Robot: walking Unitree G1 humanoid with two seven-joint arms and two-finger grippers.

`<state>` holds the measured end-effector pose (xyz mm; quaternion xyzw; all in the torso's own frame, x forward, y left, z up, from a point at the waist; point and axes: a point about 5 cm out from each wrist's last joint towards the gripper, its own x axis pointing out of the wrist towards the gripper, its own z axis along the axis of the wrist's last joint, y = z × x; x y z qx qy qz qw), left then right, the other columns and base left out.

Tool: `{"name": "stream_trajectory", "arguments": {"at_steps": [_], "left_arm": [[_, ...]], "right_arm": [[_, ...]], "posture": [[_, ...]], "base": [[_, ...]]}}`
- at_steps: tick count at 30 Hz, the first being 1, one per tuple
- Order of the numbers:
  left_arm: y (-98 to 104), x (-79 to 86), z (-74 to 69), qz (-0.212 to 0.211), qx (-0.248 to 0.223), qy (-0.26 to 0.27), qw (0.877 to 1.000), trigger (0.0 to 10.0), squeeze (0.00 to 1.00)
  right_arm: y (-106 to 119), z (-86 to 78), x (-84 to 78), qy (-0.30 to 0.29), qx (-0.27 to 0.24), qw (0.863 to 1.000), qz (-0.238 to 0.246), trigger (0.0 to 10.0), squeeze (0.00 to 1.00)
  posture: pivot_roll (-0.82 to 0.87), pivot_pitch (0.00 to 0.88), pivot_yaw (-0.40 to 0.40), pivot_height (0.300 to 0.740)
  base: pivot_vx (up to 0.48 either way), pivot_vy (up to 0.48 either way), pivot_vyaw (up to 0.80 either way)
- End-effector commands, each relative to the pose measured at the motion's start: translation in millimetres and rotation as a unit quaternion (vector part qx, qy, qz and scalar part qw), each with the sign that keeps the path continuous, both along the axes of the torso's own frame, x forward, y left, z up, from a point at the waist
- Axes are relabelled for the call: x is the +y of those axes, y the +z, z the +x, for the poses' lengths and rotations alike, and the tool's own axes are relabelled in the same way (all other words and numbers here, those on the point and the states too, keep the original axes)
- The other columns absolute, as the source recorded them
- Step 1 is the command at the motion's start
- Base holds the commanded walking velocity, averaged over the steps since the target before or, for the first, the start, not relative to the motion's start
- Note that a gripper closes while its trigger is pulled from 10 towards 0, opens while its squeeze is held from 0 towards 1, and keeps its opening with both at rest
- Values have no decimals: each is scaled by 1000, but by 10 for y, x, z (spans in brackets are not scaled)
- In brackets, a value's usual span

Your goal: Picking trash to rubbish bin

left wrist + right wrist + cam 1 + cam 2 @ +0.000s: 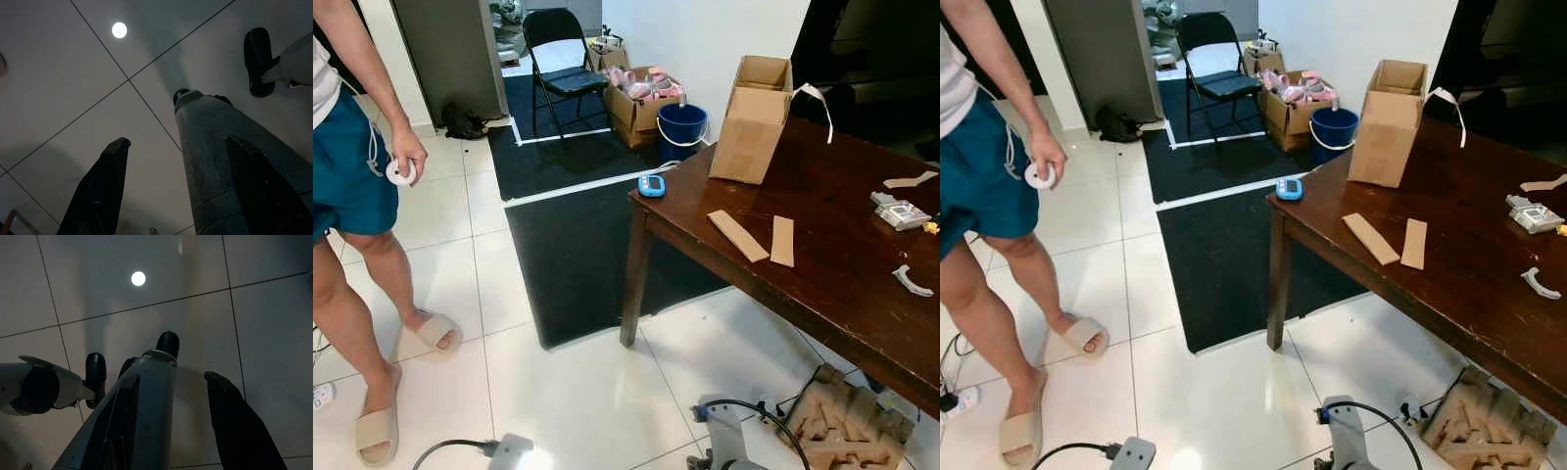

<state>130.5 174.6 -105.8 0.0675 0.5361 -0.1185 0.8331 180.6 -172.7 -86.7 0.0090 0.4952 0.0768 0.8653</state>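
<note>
Cardboard strips flat on table

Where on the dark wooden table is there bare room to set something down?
Bare wood lies on the dark wooden table between the two flat cardboard strips and the white curved plastic piece. It is crowded near the open brown cardboard box.

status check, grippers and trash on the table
Both grippers open, hanging over floor tiles. Cardboard strips lie on the table, untouched. Person stands to the left.
</note>
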Motion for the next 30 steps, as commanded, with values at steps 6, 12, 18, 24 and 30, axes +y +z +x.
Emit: {"name": "stream_trajectory", "arguments": {"at_steps": [6, 12, 18, 24, 30], "left_arm": [[-10, 64, -45, 11, 10, -1, 1000, 10000, 0], [-8, 49, -31, 9, 9, -2, 1000, 10000, 0], [-5, 46, -22, 10, 8, -4, 1000, 10000, 0], [4, 52, 4, 12, 5, -8, 1000, 10000, 0], [16, 78, 33, 13, 3, -9, 1000, 10000, 0]], "right_arm": [[2, 9, 20, 6, 1, 1000, -3, 10000, 0], [9, 26, 16, 4, -1, 1000, -3, 10000, 0], [11, 30, 17, 0, -2, 1000, -1, 10000, 0], [13, 34, 21, -8, -3, 1000, 2, 10000, 0], [14, 35, 18, -6, -3, 1000, 2, 10000, 0]], "posture": [[25, 11, -2, 740], [22, 4, 0, 740], [18, 1, 6, 740], [10, 0, 14, 740], [19, 0, 8, 740]], "base": [[0, 0, 0], [0, 0, 0], [0, 0, 0], [0, 0, 0], [0, 0, 0]]}}
